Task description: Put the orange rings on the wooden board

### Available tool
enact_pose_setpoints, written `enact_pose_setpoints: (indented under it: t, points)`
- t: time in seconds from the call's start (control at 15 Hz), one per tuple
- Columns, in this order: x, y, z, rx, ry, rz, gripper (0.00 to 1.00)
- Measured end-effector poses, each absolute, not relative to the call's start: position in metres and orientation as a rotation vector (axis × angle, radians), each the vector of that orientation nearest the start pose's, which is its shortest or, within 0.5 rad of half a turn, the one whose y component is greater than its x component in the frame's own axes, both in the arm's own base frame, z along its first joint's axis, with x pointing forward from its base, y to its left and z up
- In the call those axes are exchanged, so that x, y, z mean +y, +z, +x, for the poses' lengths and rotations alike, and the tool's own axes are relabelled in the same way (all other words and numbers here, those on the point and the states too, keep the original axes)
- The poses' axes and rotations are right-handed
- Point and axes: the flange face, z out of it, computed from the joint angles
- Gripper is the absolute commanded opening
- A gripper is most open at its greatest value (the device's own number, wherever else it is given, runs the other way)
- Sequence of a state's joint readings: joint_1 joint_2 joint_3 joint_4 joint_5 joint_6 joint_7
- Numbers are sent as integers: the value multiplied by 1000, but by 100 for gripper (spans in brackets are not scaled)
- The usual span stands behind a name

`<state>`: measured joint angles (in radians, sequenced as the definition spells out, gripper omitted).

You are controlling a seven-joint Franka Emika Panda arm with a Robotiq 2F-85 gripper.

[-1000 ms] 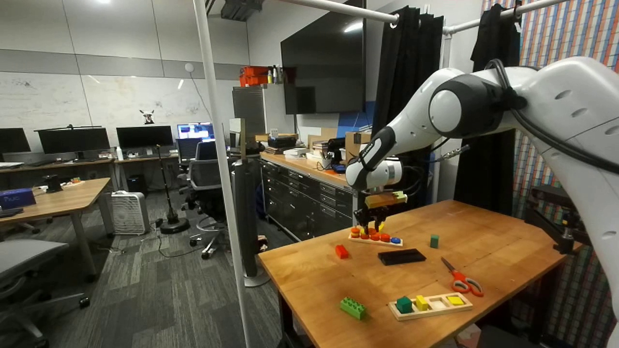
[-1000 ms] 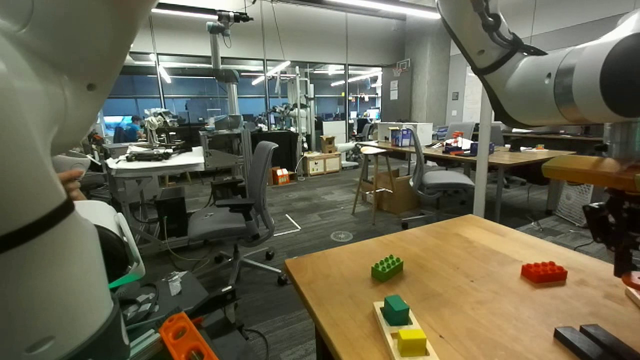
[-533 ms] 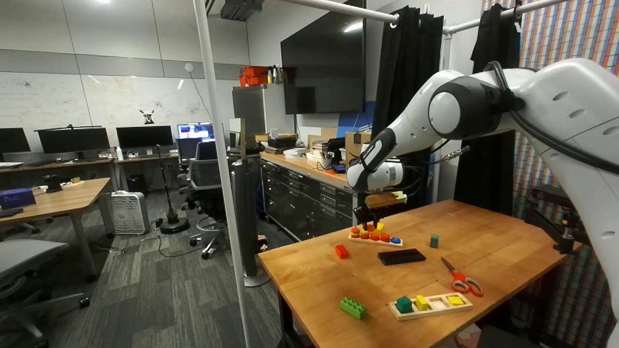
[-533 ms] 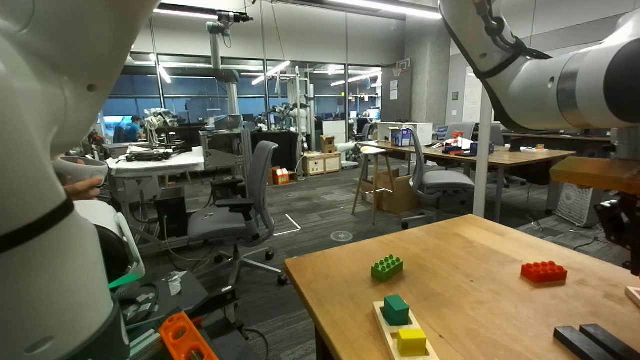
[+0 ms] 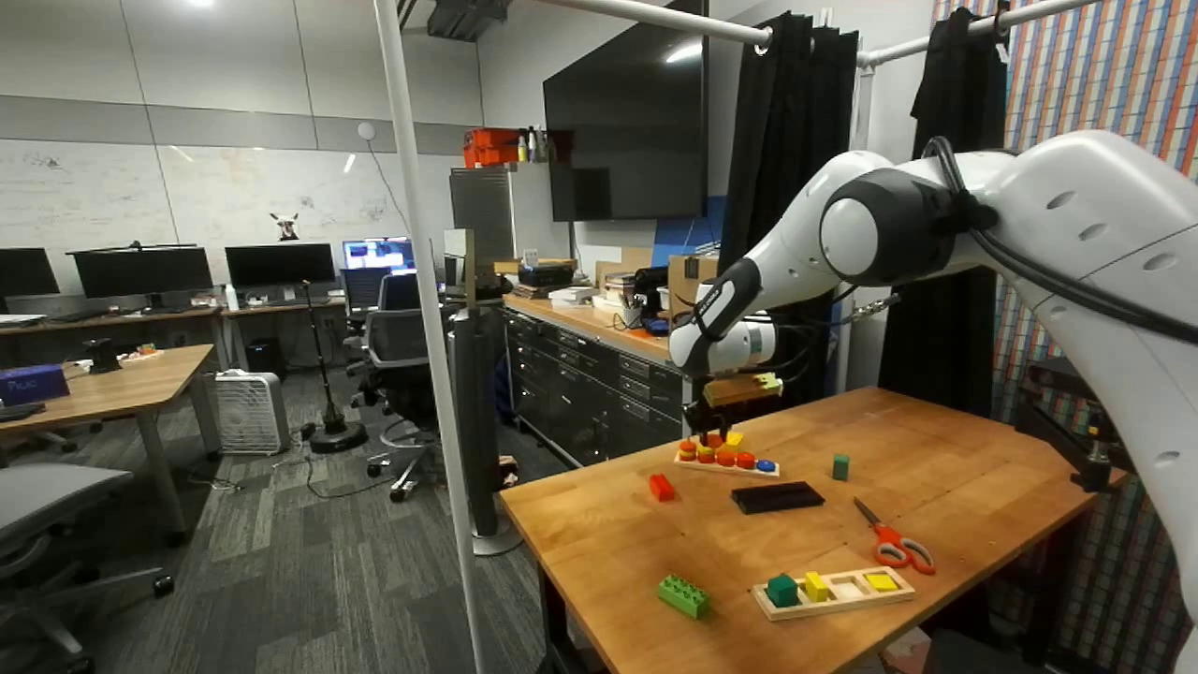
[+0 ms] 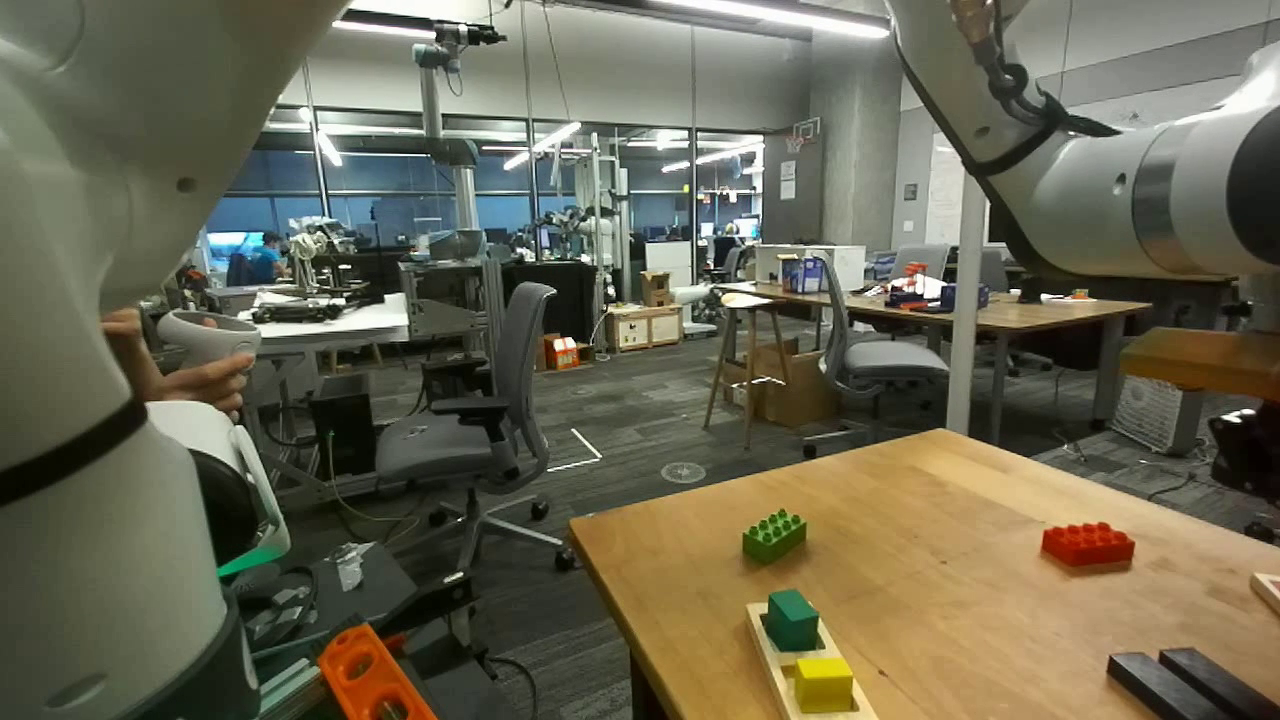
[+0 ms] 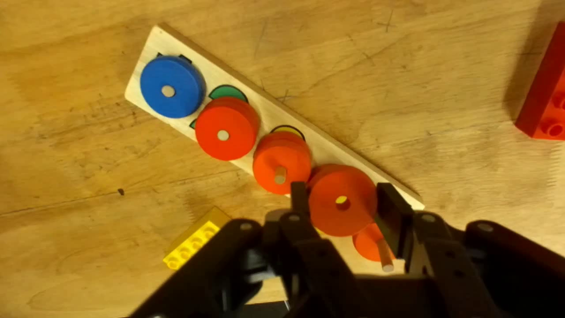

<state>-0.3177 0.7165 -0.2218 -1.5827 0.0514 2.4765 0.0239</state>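
Note:
The wooden board [image 7: 320,152] lies diagonally in the wrist view and shows in both exterior views [image 5: 730,470] [image 6: 1268,592]. A blue disc [image 7: 176,97] sits on its far-end peg. A red-orange ring [image 7: 216,139] and an orange ring [image 7: 265,163] follow on their pegs. My gripper [image 7: 342,194] is shut on an orange ring [image 7: 324,223], a pad on each side, over the board. Yellow shows through its hole. Another orange ring [image 7: 364,245] is partly hidden beneath, beside a tall peg [image 7: 385,256]. In an exterior view the gripper [image 5: 709,432] is over the board.
A yellow brick [image 7: 190,243] lies beside the board and a red brick [image 5: 662,487] lies off its end. A black rectangle [image 5: 777,497], green block [image 5: 840,467], scissors [image 5: 898,548], green brick [image 5: 683,596] and a wooden block tray [image 5: 786,614] stand on the table.
My gripper has turned and shifted slightly left over the board in one view, and rightward toward the frame edge in the other, where the held ring showed before. The arm's upper part has sunk a little.

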Motion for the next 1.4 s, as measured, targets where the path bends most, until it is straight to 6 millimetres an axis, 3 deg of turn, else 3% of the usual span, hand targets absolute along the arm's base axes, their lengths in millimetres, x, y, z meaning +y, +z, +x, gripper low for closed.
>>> enact_pose_setpoints:
  t: [0.6,1.4]
  points:
    - [-361,240,649,864,-299,-3179,18]
    - [-376,236,660,894,-216,-3157,18]
